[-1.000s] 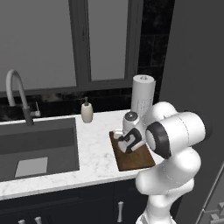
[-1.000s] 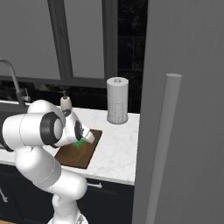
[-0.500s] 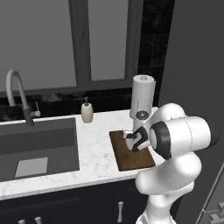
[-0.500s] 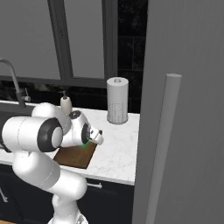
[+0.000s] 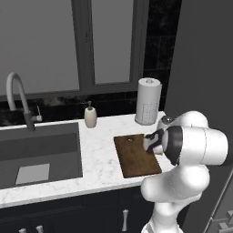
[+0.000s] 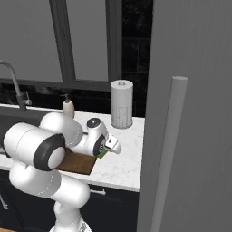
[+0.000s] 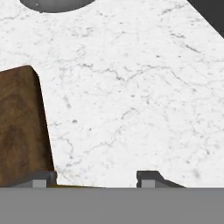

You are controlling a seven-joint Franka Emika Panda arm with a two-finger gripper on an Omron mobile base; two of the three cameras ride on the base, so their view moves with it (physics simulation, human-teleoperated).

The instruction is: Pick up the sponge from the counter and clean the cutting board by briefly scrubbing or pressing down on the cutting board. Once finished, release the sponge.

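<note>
The dark brown cutting board [image 5: 135, 155] lies on the white counter [image 5: 101, 157] to the right of the sink. My gripper [image 5: 150, 144] hangs low at the board's right edge, shut on the sponge. From the right base view the green sponge [image 6: 102, 153] shows between the fingers of the gripper [image 6: 107, 150], just past the cutting board [image 6: 77, 162]. Looking along the gripper [image 7: 94, 179], the cutting board [image 7: 19, 127] sits at the left and the marble counter [image 7: 131, 87] spreads under the hand. A thin yellow edge of the sponge [image 7: 76, 186] peeks out between the fingertips.
A paper towel roll [image 5: 148, 101] stands behind the board, with a soap dispenser [image 5: 90, 116] to its left. The dark sink [image 5: 41, 150] with a faucet [image 5: 18, 98] holds a pale grey sheet [image 5: 32, 174]. A tall grey panel [image 6: 190, 113] bounds the counter's right end.
My hand has carried the sponge rightwards from the board's middle to its right edge, over the bare counter.
</note>
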